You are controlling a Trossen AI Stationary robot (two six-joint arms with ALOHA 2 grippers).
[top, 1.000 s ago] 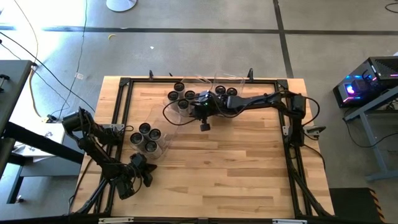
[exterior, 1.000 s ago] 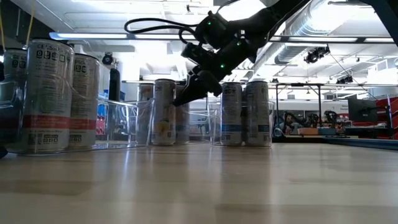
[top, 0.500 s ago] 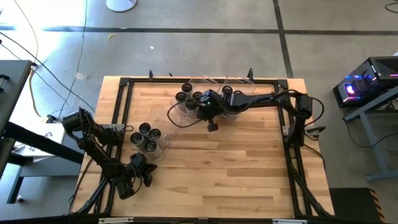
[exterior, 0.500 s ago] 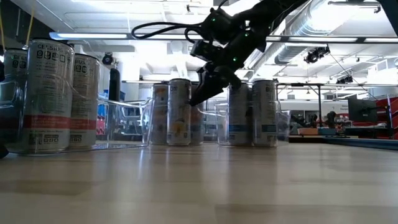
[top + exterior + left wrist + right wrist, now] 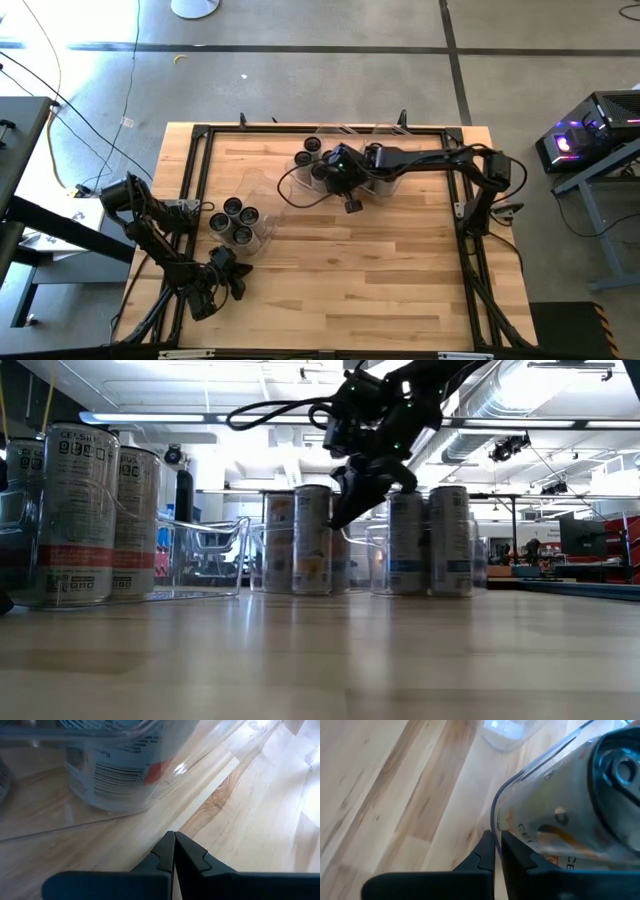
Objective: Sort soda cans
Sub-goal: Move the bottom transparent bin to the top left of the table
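Several soda cans (image 5: 303,158) stand in a clear bin (image 5: 300,172) at the far middle of the table. My right gripper (image 5: 328,172) reaches in from the right, slanting down, shut on that bin's wall. Farther left, a second clear bin (image 5: 262,232) holds several more cans (image 5: 233,208). My left gripper (image 5: 232,280) waits shut by the near left corner, just over the wood (image 5: 174,840), with a can behind clear plastic (image 5: 115,775) ahead of it. My right gripper pinches the clear bin's upper wall at a rounded corner of its rim (image 5: 493,822) between its two fingers. The fingers come slanting down from the table's right side (image 5: 340,515). The bin stands flat on the table with its cans (image 5: 312,540) upright.
A black frame (image 5: 205,135) runs around the tabletop. Bare wood (image 5: 380,270) fills the middle and near part of the table. A loop of the right arm's cable (image 5: 285,188) hangs over the far bin. Clear plastic (image 5: 350,128) shows at the far edge.
My right gripper has gone toward the table's right edge and tipped more steeply downward, staying shut. The far bin has slid along the table to the right with it, its cans still upright.
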